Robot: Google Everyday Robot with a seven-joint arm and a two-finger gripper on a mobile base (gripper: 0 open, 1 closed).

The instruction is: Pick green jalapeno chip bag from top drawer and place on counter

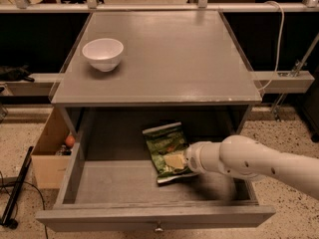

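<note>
The green jalapeno chip bag (163,144) lies tilted inside the open top drawer (124,183), right of its middle. My gripper (175,161) reaches in from the right on a white arm (249,159) and its pale fingers are closing on the bag's lower right part. The bag's lower pale end (172,177) sits just off the drawer floor beside the wrist. The counter (169,59) above the drawer is a flat grey top.
A white bowl (102,53) stands on the counter's left rear. A tan cardboard box (50,153) with small items stands on the floor left of the drawer. A black stick (15,188) lies on the floor at the far left. The drawer front has a small knob (158,228).
</note>
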